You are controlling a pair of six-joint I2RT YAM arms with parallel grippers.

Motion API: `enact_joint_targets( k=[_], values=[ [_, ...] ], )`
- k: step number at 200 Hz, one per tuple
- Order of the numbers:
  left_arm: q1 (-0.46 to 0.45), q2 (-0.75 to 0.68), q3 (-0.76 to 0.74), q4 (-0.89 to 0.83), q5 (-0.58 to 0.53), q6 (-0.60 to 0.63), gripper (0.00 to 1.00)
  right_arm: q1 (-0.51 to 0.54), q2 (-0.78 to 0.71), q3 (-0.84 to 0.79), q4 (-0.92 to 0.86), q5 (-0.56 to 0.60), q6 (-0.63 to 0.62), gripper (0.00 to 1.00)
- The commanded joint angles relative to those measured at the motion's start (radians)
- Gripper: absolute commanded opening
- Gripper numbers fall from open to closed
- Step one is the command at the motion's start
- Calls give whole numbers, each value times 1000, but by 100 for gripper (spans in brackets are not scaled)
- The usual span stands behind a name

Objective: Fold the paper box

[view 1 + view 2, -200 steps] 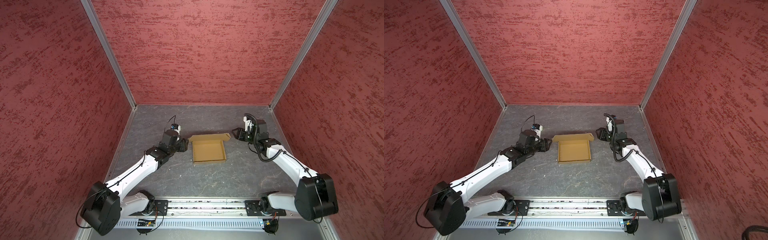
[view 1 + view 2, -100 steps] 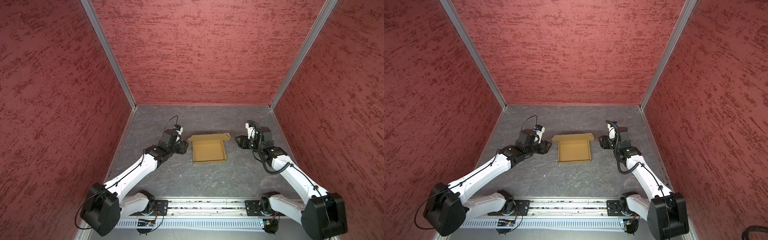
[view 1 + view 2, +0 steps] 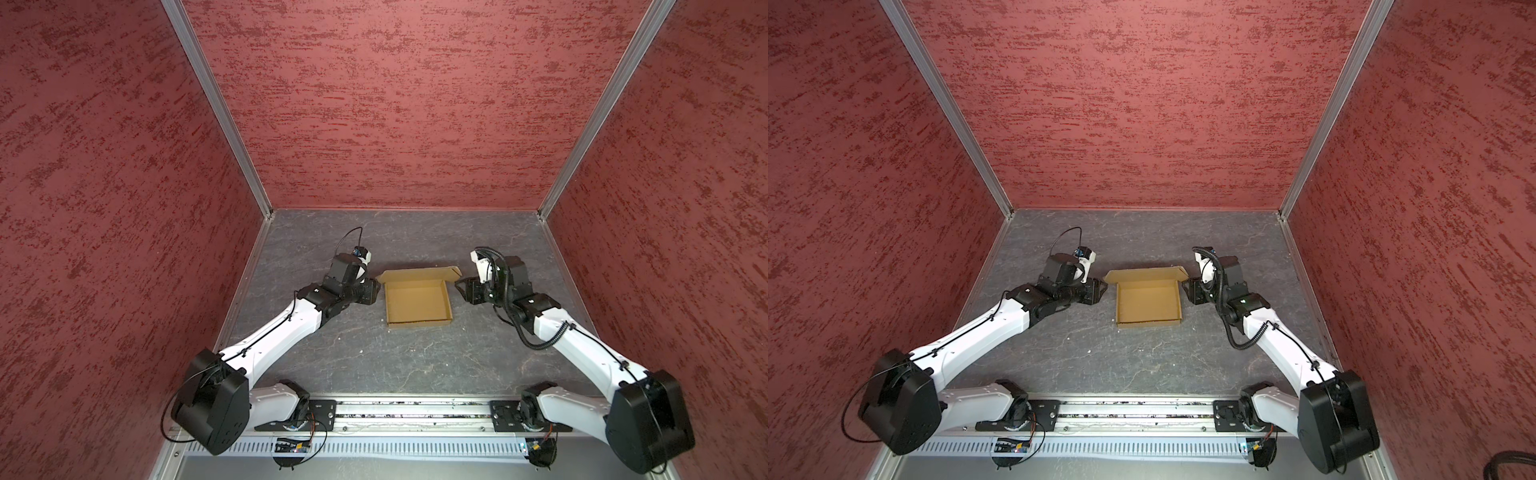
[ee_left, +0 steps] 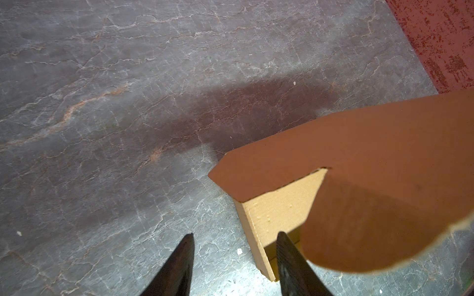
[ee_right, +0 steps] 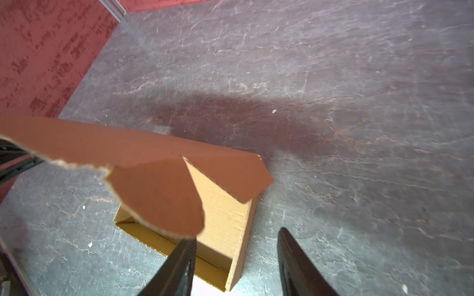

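On the table [image 3: 415, 365]: paper box [image 3: 417, 305], open tray, lid flap [image 3: 419, 274] raised at its far edge
Left gripper [image 4: 235, 233]: jaws apart, empty, at box's left wall
Right gripper [image 5: 236, 235]: jaws apart, empty, at box's right wall
Step, judged: lid closing
Next move: lower lid flap, tuck ears [image 4: 372, 225] inside

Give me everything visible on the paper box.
The paper box is plain tan corrugated cardboard, a shallow open tray with four low walls up, resting flat on the grey table. Its lid flap rises at the far edge, unclosed. The left gripper and right gripper each hover just outside a side wall, jaws open.
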Motion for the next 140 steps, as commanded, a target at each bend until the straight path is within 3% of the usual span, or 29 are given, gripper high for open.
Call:
enact_joint_targets(
  k=[1,86,140],
  values=[
    [-2,25,32,10,14,26,51,20,36,52,30,41,-35,52],
    [9,78,72,33,23,45,50,36,79,111,9,101,-64,51],
    [15,98,94,34,31,53,46,37,118,140,19,80,-84,51]
  ],
)
